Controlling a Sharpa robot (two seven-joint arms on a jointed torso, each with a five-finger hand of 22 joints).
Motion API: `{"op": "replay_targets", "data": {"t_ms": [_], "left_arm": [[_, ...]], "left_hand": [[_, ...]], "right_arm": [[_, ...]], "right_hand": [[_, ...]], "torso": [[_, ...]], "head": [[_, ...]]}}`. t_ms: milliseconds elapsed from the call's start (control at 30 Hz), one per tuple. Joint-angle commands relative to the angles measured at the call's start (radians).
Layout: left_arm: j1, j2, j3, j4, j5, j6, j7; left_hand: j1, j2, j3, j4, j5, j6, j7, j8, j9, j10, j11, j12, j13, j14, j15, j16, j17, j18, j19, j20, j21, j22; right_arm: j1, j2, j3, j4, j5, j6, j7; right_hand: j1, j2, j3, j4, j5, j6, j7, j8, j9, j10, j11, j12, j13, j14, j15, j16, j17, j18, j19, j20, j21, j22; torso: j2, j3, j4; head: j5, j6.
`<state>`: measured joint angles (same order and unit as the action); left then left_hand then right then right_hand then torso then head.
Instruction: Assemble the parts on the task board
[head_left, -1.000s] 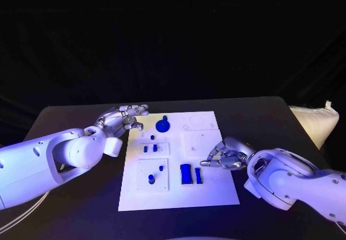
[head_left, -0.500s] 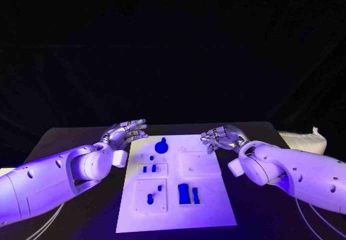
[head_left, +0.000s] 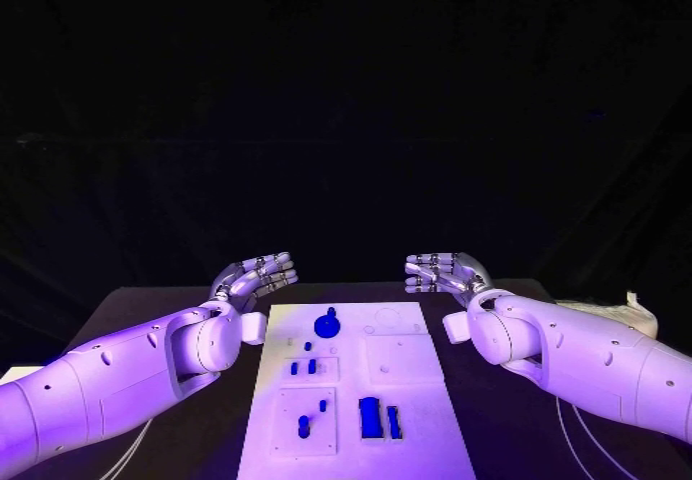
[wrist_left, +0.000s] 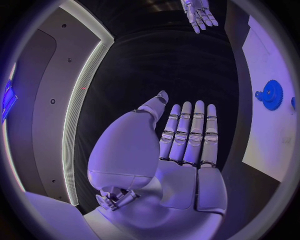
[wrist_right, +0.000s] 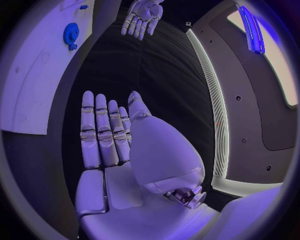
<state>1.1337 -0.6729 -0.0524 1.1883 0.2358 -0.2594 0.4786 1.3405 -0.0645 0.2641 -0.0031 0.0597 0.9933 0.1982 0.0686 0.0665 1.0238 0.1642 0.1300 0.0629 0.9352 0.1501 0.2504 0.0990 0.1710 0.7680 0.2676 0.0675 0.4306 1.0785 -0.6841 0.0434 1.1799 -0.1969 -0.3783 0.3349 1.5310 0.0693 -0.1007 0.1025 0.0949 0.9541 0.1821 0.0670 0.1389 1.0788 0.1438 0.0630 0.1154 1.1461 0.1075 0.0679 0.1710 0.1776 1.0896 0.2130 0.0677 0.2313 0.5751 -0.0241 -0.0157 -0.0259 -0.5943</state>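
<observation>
The white task board (head_left: 411, 375) lies in the middle of the black table. A blue gear (head_left: 327, 324) sits near the board's far end. Nearer me on the board are small blue pegs (head_left: 303, 367), a blue stub (head_left: 304, 425) and two long blue bars (head_left: 379, 418). My left hand (head_left: 257, 275) is raised beyond the board's far left corner, flat, fingers straight, holding nothing. My right hand (head_left: 440, 272) mirrors it beyond the far right corner, also flat with nothing in it. The left wrist view shows my left hand (wrist_left: 181, 145), the gear (wrist_left: 272, 94) and the right hand (wrist_left: 200, 12). The right wrist view shows my right hand (wrist_right: 106, 135), the gear (wrist_right: 71, 34) and the left hand (wrist_right: 142, 17).
Black table (head_left: 144, 310) runs on both sides of the board. A pale cushion-like object (head_left: 623, 305) lies off the table's right edge. Dark backdrop stands behind the table.
The camera has tilted up. My right hand moved from the board's right side to beyond its far edge and uncurled. My left hand flattened its fingers.
</observation>
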Motion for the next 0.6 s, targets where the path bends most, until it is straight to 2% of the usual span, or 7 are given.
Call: {"op": "replay_targets", "data": {"t_ms": [33,100,400,433,500,533,600], "left_arm": [[0.000,-0.002,0.000,0.004,-0.001,0.001,-0.003],[-0.003,-0.005,0.001,0.014,-0.007,-0.012,-0.002],[-0.029,-0.039,0.018,0.135,-0.082,-0.176,0.012],[-0.034,-0.044,0.021,0.156,-0.095,-0.205,0.015],[-0.044,-0.057,0.027,0.201,-0.124,-0.266,0.020],[-0.051,-0.066,0.032,0.234,-0.144,-0.310,0.024],[-0.060,-0.077,0.037,0.272,-0.168,-0.362,0.029]], "left_hand": [[-0.411,0.065,-0.082,0.003,-0.060,-0.304,-0.060,-0.069,-0.066,-0.314,-0.049,-0.041,-0.063,-0.286,-0.046,-0.080,-0.099,-0.051,-0.237,-0.083,-0.068,-0.135],[-0.483,0.065,-0.097,0.003,-0.060,-0.359,-0.070,-0.069,-0.066,-0.370,-0.057,-0.049,-0.063,-0.337,-0.054,-0.094,-0.099,-0.051,-0.278,-0.096,-0.068,-0.159],[-0.754,0.065,-0.150,0.003,-0.060,-0.559,-0.110,-0.069,-0.066,-0.576,-0.091,-0.130,-0.063,-0.526,-0.150,-0.143,-0.099,-0.079,-0.433,-0.151,-0.068,-0.245],[-0.780,0.065,-0.155,0.003,-0.060,-0.578,-0.114,-0.069,-0.066,-0.596,-0.164,-0.130,-0.063,-0.543,-0.150,-0.149,-0.099,-0.084,-0.447,-0.156,-0.068,-0.253],[-0.816,0.065,-0.162,0.003,-0.060,-0.605,-0.120,-0.069,-0.066,-0.624,-0.164,-0.130,-0.063,-0.569,-0.150,-0.155,-0.099,-0.084,-0.469,-0.163,-0.068,-0.265],[-0.837,0.065,-0.166,0.003,-0.060,-0.620,-0.123,-0.069,-0.066,-0.639,-0.164,-0.130,-0.063,-0.584,-0.150,-0.159,-0.099,-0.084,-0.480,-0.167,-0.068,-0.271],[-0.883,0.065,-0.175,0.003,-0.060,-0.654,-0.198,-0.069,-0.066,-0.675,-0.164,-0.130,-0.063,-0.616,-0.150,-0.167,-0.099,-0.095,-0.507,-0.176,-0.068,-0.286]], "right_arm": [[0.000,-0.005,0.000,0.010,-0.004,-0.006,-0.004],[-0.001,-0.008,-0.002,0.024,0.003,-0.019,0.003],[-0.013,-0.047,-0.020,0.185,0.089,-0.183,0.083],[-0.015,-0.053,-0.023,0.213,0.103,-0.211,0.097],[-0.019,-0.065,-0.029,0.261,0.129,-0.261,0.121],[-0.021,-0.070,-0.031,0.283,0.140,-0.283,0.132],[-0.024,-0.081,-0.036,0.327,0.164,-0.328,0.154]], "right_hand": [[-0.476,-0.069,0.101,-0.102,-0.095,-0.293,-0.056,-0.067,-0.044,-0.329,-0.045,-0.063,-0.038,-0.350,-0.034,-0.068,-0.055,-0.053,-0.333,-0.066,-0.068,-0.073],[-0.566,-0.069,0.101,-0.102,-0.095,-0.347,-0.067,-0.067,-0.052,-0.391,-0.053,-0.063,-0.115,-0.415,-0.107,-0.068,-0.066,-0.053,-0.395,-0.078,-0.068,-0.087],[-0.866,-0.069,0.101,-0.102,-0.095,-0.536,-0.103,-0.067,-0.139,-0.605,-0.144,-0.063,-0.115,-0.643,-0.107,-0.068,-0.099,-0.081,-0.612,-0.120,-0.068,-0.132],[-0.895,-0.069,0.101,-0.102,-0.095,-0.554,-0.106,-0.067,-0.139,-0.626,-0.144,-0.063,-0.115,-0.665,-0.107,-0.068,-0.171,-0.091,-0.633,-0.124,-0.068,-0.136],[-0.936,-0.069,0.101,-0.102,-0.095,-0.580,-0.111,-0.067,-0.139,-0.655,-0.144,-0.063,-0.115,-0.696,-0.107,-0.068,-0.171,-0.091,-0.662,-0.130,-0.068,-0.143],[-0.960,-0.069,0.101,-0.102,-0.095,-0.596,-0.182,-0.067,-0.139,-0.673,-0.144,-0.063,-0.115,-0.715,-0.107,-0.068,-0.171,-0.091,-0.680,-0.133,-0.068,-0.146],[-1.012,-0.069,0.101,-0.102,-0.095,-0.628,-0.182,-0.067,-0.139,-0.709,-0.144,-0.063,-0.115,-0.754,-0.107,-0.068,-0.171,-0.102,-0.717,-0.140,-0.068,-0.154]], "torso": [[0.001,0.0000,0.0006],[-0.006,0.0052,0.0039],[-0.031,0.0241,0.0157],[-0.031,0.0241,0.0157],[-0.031,0.0241,0.0157],[-0.031,0.0241,0.0157],[-0.031,0.0241,0.0157]], "head": [[-0.001,-0.001],[0.004,-0.002],[0.026,-0.006],[0.026,-0.006],[0.026,-0.006],[0.026,-0.006],[0.026,-0.006]]}}
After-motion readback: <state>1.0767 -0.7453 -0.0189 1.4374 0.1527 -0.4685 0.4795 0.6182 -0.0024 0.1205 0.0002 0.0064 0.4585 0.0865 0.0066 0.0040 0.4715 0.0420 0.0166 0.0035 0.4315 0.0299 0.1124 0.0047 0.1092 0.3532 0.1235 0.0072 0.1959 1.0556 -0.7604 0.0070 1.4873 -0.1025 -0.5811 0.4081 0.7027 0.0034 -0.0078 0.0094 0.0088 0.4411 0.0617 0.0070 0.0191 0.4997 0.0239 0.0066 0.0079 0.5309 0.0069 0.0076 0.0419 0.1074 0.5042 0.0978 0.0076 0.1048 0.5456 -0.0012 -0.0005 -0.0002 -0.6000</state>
